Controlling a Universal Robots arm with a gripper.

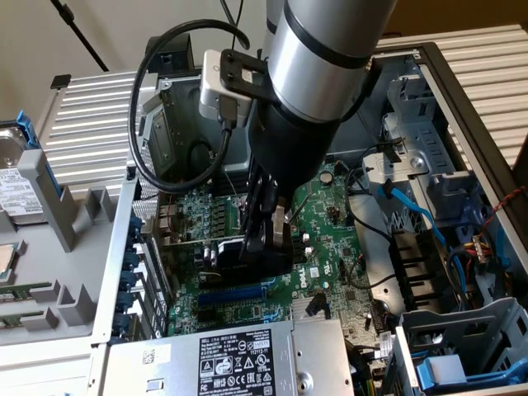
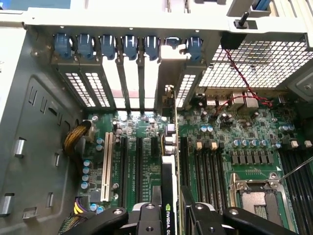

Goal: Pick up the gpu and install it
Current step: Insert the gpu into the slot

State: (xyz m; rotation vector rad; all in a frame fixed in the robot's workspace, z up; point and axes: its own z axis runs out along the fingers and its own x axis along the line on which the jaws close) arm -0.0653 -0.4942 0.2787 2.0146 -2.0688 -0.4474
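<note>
The arm reaches down into an open computer case (image 1: pixel 462 91), and its gripper (image 1: pixel 266 239) holds the gpu (image 1: pixel 247 257) with the jaws clamped on the card's upper edge. In the exterior view the card stands on edge over the motherboard (image 1: pixel 330 223), its black shroud showing between the fingers, just above a blue expansion slot (image 1: pixel 239 294). The wrist view looks along the card: the gpu (image 2: pixel 169 196) runs away from the camera as a thin upright edge between the two black fingers (image 2: pixel 146 218), its far end reaching toward the row of rear slot openings with blue retaining clips (image 2: pixel 129 46). It stands among the black expansion slots (image 2: pixel 139 166), with a white slot (image 2: pixel 105 166) further to one side; whether its connector edge is fully seated cannot be told. An empty processor socket (image 2: pixel 257 193) lies on the board near the card. In the exterior view a power supply (image 1: pixel 223 359) with a black label sits at the near edge of the case, and a hard drive (image 1: pixel 21 190) rests outside the case at the exterior view's left.
</note>
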